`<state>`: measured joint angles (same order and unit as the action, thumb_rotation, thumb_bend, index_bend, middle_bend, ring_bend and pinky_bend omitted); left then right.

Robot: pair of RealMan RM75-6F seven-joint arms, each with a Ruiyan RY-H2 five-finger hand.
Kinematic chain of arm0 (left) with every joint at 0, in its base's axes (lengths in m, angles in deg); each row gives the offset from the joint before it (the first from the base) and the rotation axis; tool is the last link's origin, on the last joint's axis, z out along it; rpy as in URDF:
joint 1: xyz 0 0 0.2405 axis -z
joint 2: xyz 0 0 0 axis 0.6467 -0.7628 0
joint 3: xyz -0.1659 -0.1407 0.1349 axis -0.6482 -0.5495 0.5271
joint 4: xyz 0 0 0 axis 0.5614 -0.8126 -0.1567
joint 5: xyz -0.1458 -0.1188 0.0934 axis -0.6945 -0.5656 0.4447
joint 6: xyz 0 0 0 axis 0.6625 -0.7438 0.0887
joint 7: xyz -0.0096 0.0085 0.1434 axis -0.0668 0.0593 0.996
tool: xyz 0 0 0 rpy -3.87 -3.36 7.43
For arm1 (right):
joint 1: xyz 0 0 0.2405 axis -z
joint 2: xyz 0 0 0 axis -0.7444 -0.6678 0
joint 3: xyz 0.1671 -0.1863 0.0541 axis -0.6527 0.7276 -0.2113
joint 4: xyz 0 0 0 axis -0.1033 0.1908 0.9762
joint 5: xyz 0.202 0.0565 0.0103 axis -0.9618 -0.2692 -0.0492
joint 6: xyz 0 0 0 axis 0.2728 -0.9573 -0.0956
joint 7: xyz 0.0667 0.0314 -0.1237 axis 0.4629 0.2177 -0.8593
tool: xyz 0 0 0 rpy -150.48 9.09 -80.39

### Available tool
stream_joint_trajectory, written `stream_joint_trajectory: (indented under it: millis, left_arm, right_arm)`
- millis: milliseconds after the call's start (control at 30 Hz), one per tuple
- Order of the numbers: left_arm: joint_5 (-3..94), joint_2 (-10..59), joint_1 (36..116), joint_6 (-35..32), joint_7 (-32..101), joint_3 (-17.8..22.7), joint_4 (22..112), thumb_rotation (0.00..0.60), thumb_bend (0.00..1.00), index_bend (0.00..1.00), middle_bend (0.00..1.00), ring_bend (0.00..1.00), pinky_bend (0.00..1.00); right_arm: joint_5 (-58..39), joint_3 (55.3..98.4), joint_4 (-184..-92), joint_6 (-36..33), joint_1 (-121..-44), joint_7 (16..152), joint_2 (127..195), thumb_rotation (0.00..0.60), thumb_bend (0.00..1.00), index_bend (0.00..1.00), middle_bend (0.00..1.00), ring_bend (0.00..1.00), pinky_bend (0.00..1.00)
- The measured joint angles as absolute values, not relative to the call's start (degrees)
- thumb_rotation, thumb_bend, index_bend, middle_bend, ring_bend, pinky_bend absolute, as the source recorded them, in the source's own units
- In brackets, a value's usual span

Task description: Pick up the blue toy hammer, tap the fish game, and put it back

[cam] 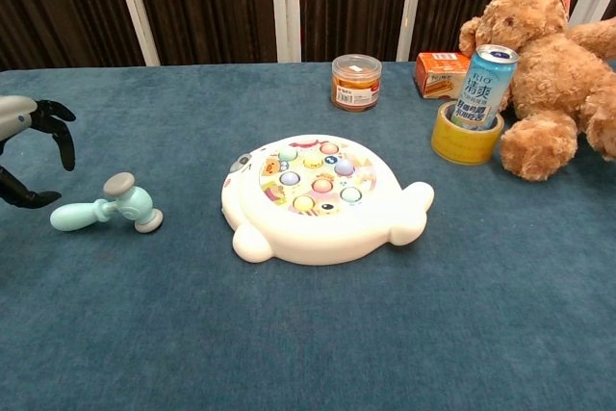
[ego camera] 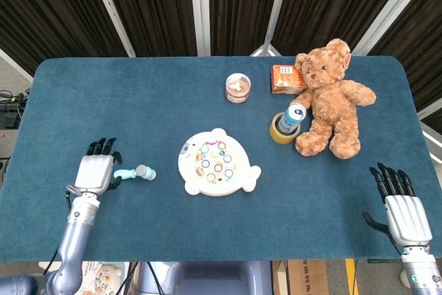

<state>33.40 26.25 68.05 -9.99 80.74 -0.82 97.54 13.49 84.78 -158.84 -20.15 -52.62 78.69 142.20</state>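
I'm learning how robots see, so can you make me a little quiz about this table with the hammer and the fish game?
1. True or false: the left hand already holds the hammer.
2. What does the can stand inside? A) tape roll B) jar C) fish game
3. Fill in: the teddy bear sits nearest the robot's ____ hand.

Key: 1 false, its fingers are open beside the handle. 2 A. 3 right.
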Motion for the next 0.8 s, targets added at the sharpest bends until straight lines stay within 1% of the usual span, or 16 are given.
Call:
stream_joint_trajectory:
  millis: [400,800]
  left_arm:
    - [30.3,30.7,71.4,-11.4,83.1,-0.9,94.9,0.6,0.29,0.49,0.07,0.0,0.1]
    - [28.3,33.2,73.2,-12.5,84.7,-0.5,92.7,0.6,0.29,0.49,0.08,0.0,0.1]
  right_arm:
    - [14.3,85.0,-158.3,-20.1,-52.8,79.0,142.3,0.6,0.24,0.0,0.0,0.0,0.0]
    - [14.4,85.1,-158.3,-19.9,-52.9,79.5,142.2,0.6,0.24,0.0,0.0,0.0,0.0]
